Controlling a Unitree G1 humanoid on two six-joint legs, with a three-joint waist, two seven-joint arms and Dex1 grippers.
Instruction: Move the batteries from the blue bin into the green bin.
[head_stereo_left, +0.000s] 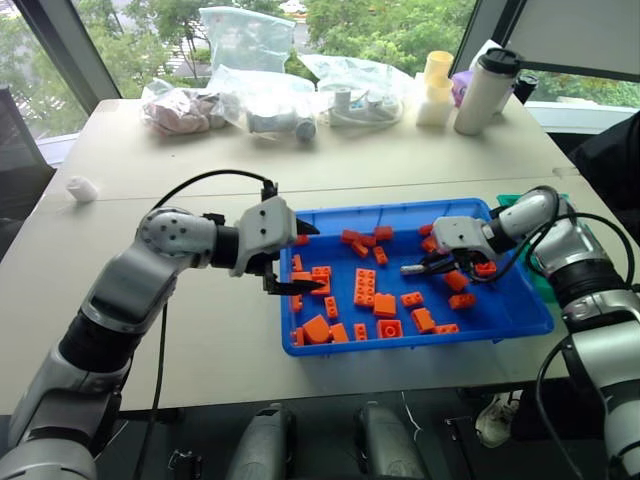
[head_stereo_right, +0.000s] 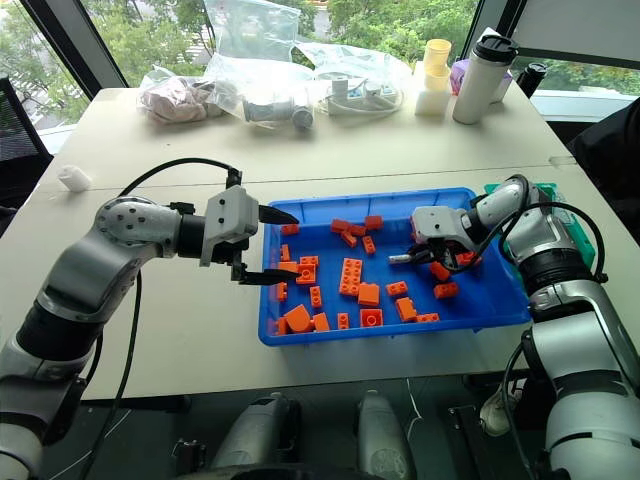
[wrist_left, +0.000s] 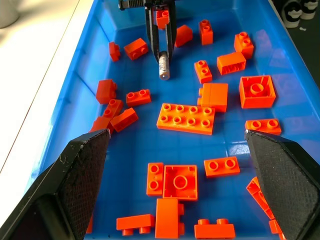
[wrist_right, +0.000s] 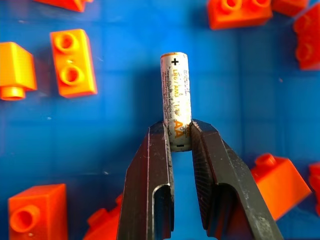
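The wide blue bin (head_stereo_left: 420, 344) sits on the table in front of me, strewn with orange bricks (head_stereo_left: 365, 285). My right gripper (wrist_right: 181, 131) is shut on the end of one silver battery (wrist_right: 176, 95), held just above the bin floor in the bin's right half (head_stereo_left: 412, 268). The left wrist view shows that same battery (wrist_left: 163, 67) sticking out from the right fingers (wrist_left: 160, 35). My left gripper (head_stereo_left: 312, 260) hangs open over the bin's left rim, holding nothing. The green bin (head_stereo_right: 582, 243) stands beyond the blue bin's right side, mostly hidden behind my right arm.
Clear plastic bags (head_stereo_left: 250, 100), a white tumbler (head_stereo_left: 485, 90) and stacked pale cups (head_stereo_left: 436, 88) line the table's far side. A small white object (head_stereo_left: 81, 188) lies at the far left. The table's near edge runs just below the blue bin.
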